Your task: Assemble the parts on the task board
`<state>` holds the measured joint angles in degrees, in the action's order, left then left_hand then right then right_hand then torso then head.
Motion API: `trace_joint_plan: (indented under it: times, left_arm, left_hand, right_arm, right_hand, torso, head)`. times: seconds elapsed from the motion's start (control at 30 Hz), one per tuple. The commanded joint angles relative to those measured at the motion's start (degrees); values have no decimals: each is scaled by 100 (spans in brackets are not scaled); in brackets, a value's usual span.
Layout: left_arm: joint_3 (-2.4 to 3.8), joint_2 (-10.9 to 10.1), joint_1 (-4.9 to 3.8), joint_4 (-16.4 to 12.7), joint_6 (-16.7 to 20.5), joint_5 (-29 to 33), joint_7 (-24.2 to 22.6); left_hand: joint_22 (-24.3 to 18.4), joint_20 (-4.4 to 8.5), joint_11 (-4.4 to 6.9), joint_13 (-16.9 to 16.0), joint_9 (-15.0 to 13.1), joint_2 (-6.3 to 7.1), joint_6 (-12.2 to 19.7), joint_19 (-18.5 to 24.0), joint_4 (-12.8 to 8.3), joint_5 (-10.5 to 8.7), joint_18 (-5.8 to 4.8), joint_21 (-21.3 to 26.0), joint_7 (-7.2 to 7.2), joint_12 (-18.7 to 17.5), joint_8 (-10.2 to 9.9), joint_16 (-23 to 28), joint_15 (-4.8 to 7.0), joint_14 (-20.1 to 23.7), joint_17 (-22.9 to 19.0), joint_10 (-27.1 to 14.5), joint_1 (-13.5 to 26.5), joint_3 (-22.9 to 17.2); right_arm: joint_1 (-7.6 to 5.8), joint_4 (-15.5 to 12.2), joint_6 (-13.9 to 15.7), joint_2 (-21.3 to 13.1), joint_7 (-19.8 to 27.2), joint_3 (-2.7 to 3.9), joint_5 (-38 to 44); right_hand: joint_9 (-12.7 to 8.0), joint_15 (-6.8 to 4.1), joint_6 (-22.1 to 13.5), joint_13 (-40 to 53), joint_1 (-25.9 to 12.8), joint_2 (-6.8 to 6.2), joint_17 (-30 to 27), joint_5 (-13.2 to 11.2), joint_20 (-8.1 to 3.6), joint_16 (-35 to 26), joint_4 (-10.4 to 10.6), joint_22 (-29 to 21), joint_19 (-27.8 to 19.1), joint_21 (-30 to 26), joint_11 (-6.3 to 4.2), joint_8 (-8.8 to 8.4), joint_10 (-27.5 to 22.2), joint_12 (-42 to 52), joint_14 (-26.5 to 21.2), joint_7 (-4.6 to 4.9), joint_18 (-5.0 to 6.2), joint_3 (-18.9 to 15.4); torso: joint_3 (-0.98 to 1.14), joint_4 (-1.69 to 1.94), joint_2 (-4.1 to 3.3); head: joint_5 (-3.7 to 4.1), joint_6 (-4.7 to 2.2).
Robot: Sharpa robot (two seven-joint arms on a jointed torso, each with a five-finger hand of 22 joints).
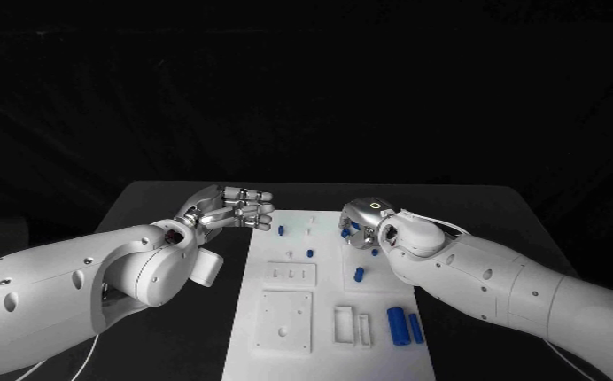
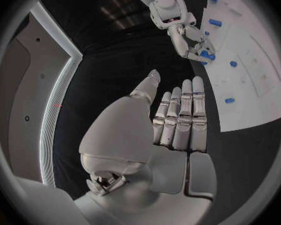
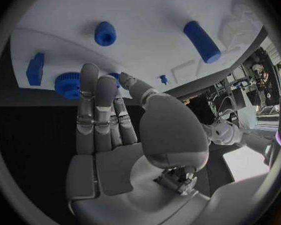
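My right hand (image 1: 368,221) covers the far right corner of the task board (image 1: 288,248), hiding whatever my fingertips touch there. A blue gear-like part (image 3: 68,84) sits half behind my fingers (image 3: 90,105). The board's near edge is cut off by the head view's frame.

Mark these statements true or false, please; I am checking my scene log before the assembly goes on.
1. The left silver hand holds a blue part. False: its fingers are apart and nothing is in it.
2. The right silver hand is over the far end of the white task board. True.
3. Two long blue cylinders lie side by side at the board's near right. True.
4. The board rests on a white table. False: the table is black.
5. A blue toothed wheel lies on the board by the right hand's fingertips. True.
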<state>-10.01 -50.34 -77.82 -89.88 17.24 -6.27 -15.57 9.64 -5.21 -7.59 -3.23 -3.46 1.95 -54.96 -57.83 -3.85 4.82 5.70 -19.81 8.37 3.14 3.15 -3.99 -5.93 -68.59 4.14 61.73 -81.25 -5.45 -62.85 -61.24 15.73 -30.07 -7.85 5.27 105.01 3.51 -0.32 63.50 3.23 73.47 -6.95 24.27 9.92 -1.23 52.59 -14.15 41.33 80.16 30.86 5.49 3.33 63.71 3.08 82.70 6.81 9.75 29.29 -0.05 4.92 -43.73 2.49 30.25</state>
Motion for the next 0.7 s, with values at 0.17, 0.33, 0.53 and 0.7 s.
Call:
trace_joint_plan:
  times: [0.17, 0.33, 0.53, 0.7]
  left_arm:
    - [6, 12, -14, 1, -79, -23, -53]
    - [6, 22, -14, 11, -84, -23, -42]
    - [5, 26, -14, 23, -87, -23, -30]
    - [5, 27, -13, 24, -94, -24, -22]
  left_hand:
    - [-8, -7, -14, -8, -5, -1, -7, 49, -27, -6, -10, -9, 38, 27, 33, 13, -29, 14, 9, 31, 46, 1]
    - [-8, -7, -14, -8, -5, -1, -7, 49, -27, -6, -10, -9, 38, 27, 33, 13, -29, 14, 9, 31, 46, 1]
    - [-22, -7, -14, -8, -5, -14, -13, 54, -26, -4, -10, -23, 44, 27, 34, 14, -29, 13, 8, 32, 52, -5]
    - [-22, -7, -14, -8, -5, -14, -13, 54, -26, -4, -10, -23, 44, 27, 34, 14, -29, 13, 8, 32, 52, -5]
  right_arm:
    - [15, 18, 7, 22, -46, -10, 151]
    - [18, 8, 36, 31, -39, -11, 149]
    - [18, -14, 351, 26, -76, -12, 176]
    - [19, -64, 721, 14, -138, -11, 191]
  right_hand:
    - [9, -21, 138, 8, -56, -16, 8, -117, -30, 40, 57, 95, 27, -44, -45, 24, 196, 18, -25, 1, 34, 186]
    - [14, -67, 276, 14, -22, 101, 11, -442, -66, 49, 104, 165, 17, -51, -116, 32, 457, 23, -26, -29, 5, 394]
    - [29, -158, 560, 22, 121, 213, 25, -708, -165, 56, 64, 301, -15, -1, -237, 33, 906, 22, -30, -101, -48, 671]
    - [27, -214, 689, 21, 121, 196, 81, -717, -261, 69, 62, 565, -28, 130, -289, 30, 1044, 25, -36, -146, -155, 788]
  torso:
    - [-9, -5, -34]
    - [-13, -5, -51]
    - [-21, -13, -53]
    - [-23, -10, -63]
  head:
    - [5, 8]
    - [3, 13]
    - [-9, 16]
    - [-18, 0]
